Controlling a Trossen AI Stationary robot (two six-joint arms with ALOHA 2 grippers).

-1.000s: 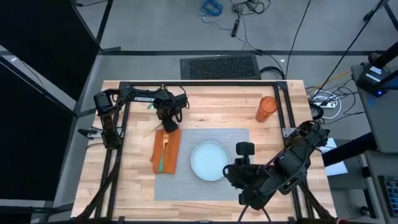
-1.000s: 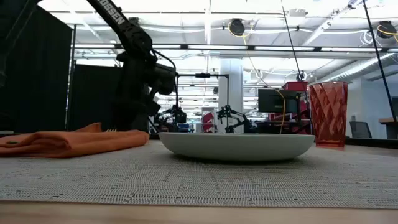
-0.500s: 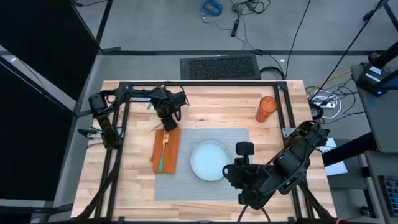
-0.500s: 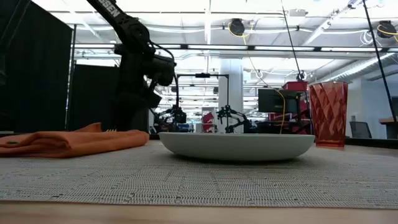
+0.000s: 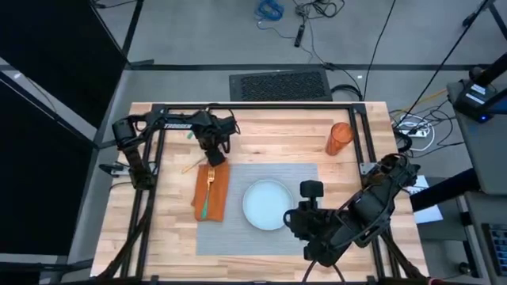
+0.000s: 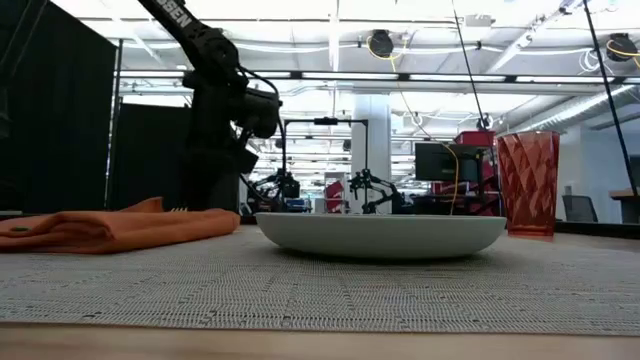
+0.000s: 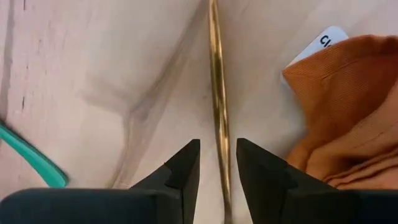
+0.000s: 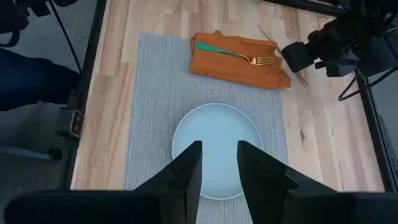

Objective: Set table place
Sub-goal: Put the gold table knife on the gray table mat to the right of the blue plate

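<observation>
The grey placemat (image 5: 301, 178) lies on the wooden table (image 5: 269, 134). On it rest a pale blue plate (image 5: 267, 204) and an orange napkin (image 5: 211, 192), and a teal-handled gold fork (image 8: 233, 55) lies on the napkin. A thin gold utensil handle (image 7: 216, 93) lies on the bare wood beside the napkin's far end. My left gripper (image 7: 217, 149) hangs over it, open, one finger on either side of the handle and not touching it. My right gripper (image 8: 219, 149) is open, high over the table's near right, looking down on the plate.
An orange faceted cup (image 5: 339, 138) stands on the wood at the far right. Another teal utensil end (image 7: 28, 160) lies on the wood close to my left gripper. A black metal frame (image 5: 261, 108) edges the table.
My left arm has shifted slightly and its wrist has risen a little over the napkin's far end. Nothing on the table has moved.
</observation>
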